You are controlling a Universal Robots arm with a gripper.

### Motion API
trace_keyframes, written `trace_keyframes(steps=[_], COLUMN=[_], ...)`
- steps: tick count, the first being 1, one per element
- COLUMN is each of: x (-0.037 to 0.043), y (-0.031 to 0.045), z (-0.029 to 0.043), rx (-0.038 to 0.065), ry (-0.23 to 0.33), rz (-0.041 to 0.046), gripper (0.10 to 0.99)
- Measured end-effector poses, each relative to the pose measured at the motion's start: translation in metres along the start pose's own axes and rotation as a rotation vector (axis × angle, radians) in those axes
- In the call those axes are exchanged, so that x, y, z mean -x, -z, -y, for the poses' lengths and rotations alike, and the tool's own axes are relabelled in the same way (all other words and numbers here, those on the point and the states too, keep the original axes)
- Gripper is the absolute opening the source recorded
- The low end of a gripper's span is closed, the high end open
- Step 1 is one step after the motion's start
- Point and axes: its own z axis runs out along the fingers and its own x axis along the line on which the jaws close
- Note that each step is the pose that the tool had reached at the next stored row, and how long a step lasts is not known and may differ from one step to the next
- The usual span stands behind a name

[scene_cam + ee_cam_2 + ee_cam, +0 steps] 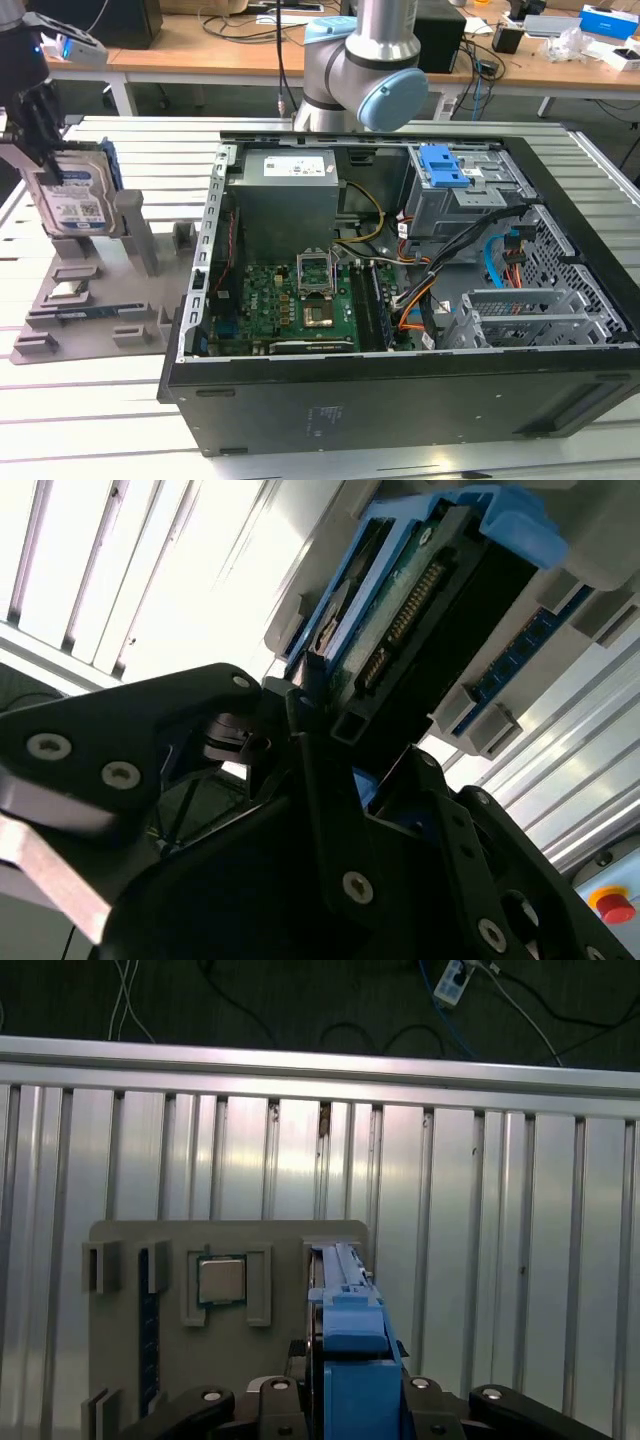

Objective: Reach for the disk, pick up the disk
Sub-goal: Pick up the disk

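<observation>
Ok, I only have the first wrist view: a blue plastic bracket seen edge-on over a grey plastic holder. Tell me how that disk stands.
Observer: In the exterior view the flat silver metal hard drive with the white-and-blue label stands upright on its edge in the grey plastic holder.
Operator: Now place the gripper for me.
Observer: The black gripper sits at the hard drive's top edge, above it, at the exterior view's left and outside the open black computer case.
Operator: Give me the drive's other face.
Observer: The second wrist view shows a green circuit board on it, with a row of connector pins.
</observation>
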Motion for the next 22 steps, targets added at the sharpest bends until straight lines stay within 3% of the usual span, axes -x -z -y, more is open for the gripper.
trace_keyframes(steps=[9,16,22], x=[-0.0001,-0.0002,-0.0002], y=[0.0133,0.0311,0.0401], z=[-0.0005,-0.0011,-0.0015], rx=[0.0,0.0,0.0], ry=[0.0,0.0,0.0], rz=[0.0,0.0,0.0001], gripper=[0.365,0.365,0.365])
